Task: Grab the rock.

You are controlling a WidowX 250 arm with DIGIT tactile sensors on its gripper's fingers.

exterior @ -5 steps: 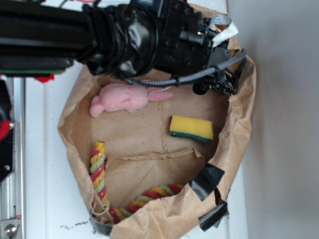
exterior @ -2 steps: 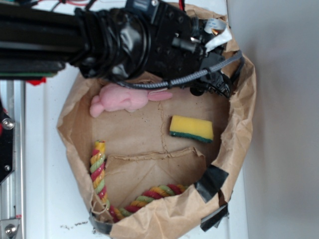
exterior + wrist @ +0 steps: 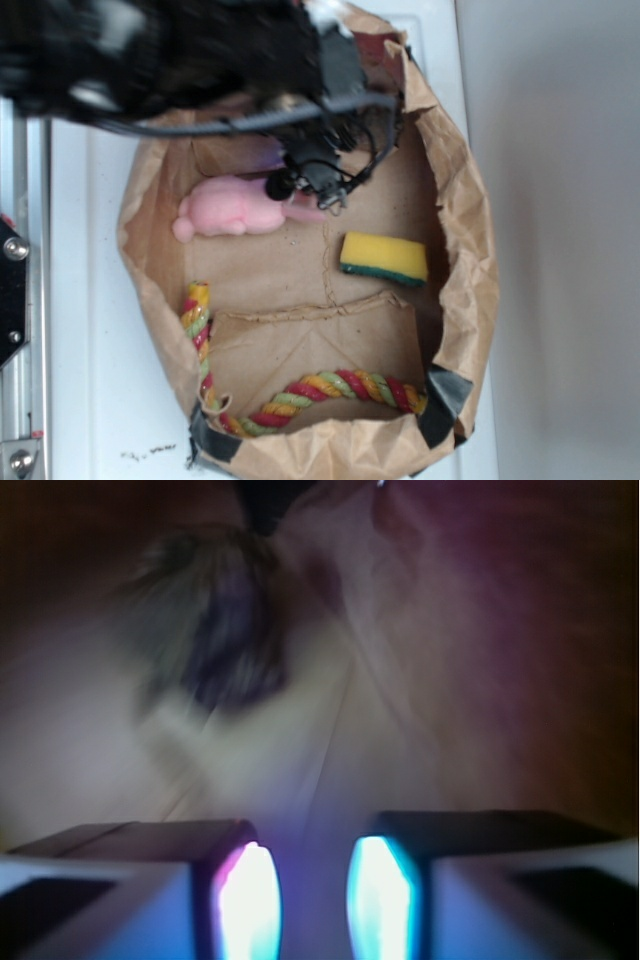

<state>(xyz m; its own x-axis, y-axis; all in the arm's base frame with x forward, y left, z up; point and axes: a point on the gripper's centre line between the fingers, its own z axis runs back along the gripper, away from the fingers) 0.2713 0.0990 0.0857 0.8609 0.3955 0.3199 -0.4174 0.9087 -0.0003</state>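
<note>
Swinging left across the paper bag [image 3: 470,250] within a second, the arm [image 3: 180,60] now blurs over the bag's upper left, its gripper [image 3: 310,185] hanging just above the pink bunny [image 3: 225,210] instead of the far right corner. The bag has shifted too: its right wall stands straighter, the rope [image 3: 330,385] lies more exposed along the bottom, and the bunny sits slightly further left.

The wrist view shows two fingers [image 3: 245,890] with a narrow gap between them and nothing in it, so the jaws stand nearly pressed together and empty. Ahead of them a dark, smeared lump [image 3: 215,630] rests on crumpled paper; it is probably the rock, though motion blur prevents certainty. The exterior view shows no rock at all, and the arm likely hides it near the bag's upper rim.

The gripper points down into the bag, seemingly to search that corner. The jaws would need to spread wider before they could take the lump.

Room is tight. The bag's wall rises close behind the gripper, the bunny lies directly beneath it, and loose cables [image 3: 360,150] dangle near the paper. The sponge [image 3: 384,258] sits apart to the right, with bare floor between it and the bunny, the clearest ground for moving.
</note>
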